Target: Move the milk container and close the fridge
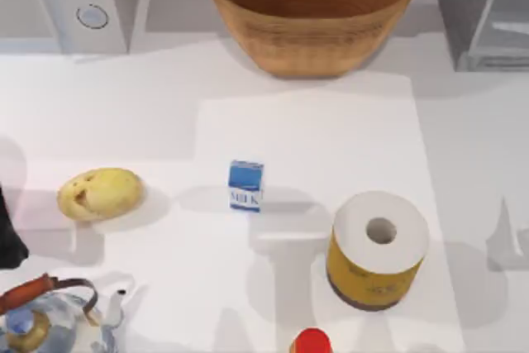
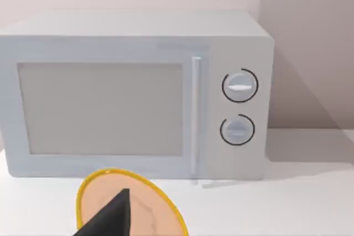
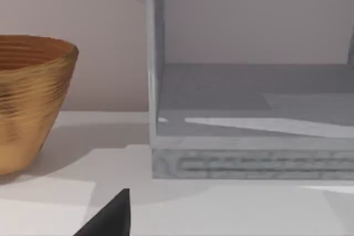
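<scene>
Finds the milk container [image 1: 245, 186] upright near the middle of the table [image 1: 165, 121], well apart from the potato [image 1: 100, 193] on its left and nearer the paper roll [image 1: 378, 250] toward the right front, with the woven basket [image 1: 310, 14] behind it at the back edge. Shows the fridge [image 1: 475, 14] at the back right corner, door open and grey inside facing the right gripper [image 3: 108, 216], while the left gripper [image 2: 108, 216] faces the white microwave [image 2: 133, 92] at the back left. Cannot tell whether either pair of jaws stands apart or together.
</scene>
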You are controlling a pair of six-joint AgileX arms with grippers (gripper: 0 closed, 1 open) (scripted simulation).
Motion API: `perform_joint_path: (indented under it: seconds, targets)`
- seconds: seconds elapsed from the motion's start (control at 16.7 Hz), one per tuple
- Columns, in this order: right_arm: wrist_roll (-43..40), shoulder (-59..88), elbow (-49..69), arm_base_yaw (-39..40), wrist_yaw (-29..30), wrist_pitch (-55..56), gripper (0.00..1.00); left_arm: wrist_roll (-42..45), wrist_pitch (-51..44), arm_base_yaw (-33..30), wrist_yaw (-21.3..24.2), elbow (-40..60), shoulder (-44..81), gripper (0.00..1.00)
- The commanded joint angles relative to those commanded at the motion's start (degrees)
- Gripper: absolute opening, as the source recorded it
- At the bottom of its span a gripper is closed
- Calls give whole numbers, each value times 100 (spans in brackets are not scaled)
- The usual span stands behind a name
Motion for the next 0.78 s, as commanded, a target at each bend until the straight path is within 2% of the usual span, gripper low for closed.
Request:
perform_joint_path:
  seconds: [0.18, 0.36, 0.48, 0.78]
  targets:
    - [2, 78, 3, 78, 78, 78, 100, 0, 0, 0, 0, 0, 0, 100]
    - [16, 636, 21, 655, 655, 621, 100, 0, 0, 0, 0, 0, 0, 100]
    - [30, 1231, 39, 1336, 1336, 1181, 100, 0, 0, 0, 0, 0, 0, 100]
    - [68, 2892, 91, 3481, 3497, 2748, 100, 0, 0, 0, 0, 0, 0, 100]
